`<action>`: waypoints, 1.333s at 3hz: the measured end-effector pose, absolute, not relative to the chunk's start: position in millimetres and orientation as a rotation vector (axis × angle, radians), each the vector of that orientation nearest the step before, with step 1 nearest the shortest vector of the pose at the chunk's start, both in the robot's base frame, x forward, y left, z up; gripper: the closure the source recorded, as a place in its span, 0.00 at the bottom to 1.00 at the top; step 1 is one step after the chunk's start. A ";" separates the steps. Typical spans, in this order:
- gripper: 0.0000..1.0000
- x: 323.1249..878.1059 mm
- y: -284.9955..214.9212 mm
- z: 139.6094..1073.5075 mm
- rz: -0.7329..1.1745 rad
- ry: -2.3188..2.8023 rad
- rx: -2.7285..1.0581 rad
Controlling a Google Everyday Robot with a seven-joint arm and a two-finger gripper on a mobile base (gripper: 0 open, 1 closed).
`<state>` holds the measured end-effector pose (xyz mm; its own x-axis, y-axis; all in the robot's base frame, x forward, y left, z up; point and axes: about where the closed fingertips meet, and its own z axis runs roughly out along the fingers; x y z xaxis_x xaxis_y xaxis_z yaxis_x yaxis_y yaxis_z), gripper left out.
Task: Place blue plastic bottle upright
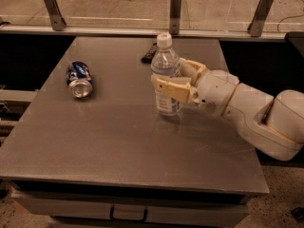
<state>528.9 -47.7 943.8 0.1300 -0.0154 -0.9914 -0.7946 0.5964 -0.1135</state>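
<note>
A grey table (95, 146) with a drawer handle (128, 214) on its front fills most of the frame. Across the top runs a glass barrier (114, 4) on metal posts (175, 11). Speckled floor (285, 205) shows at lower right. The light is dim and warm. At centre frame, the gripper (168, 76) clasps the blue plastic bottle (165, 103).

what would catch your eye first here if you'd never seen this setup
First, the white robot arm reaching in from the right, its claw shut around an upright blue plastic bottle near the middle of the grey table. Next, a blue can lying on its side toward the table's left edge, silver end facing the camera.
</note>
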 end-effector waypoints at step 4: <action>0.12 523.4 -58.0 920.3 0.724 1.235 -0.744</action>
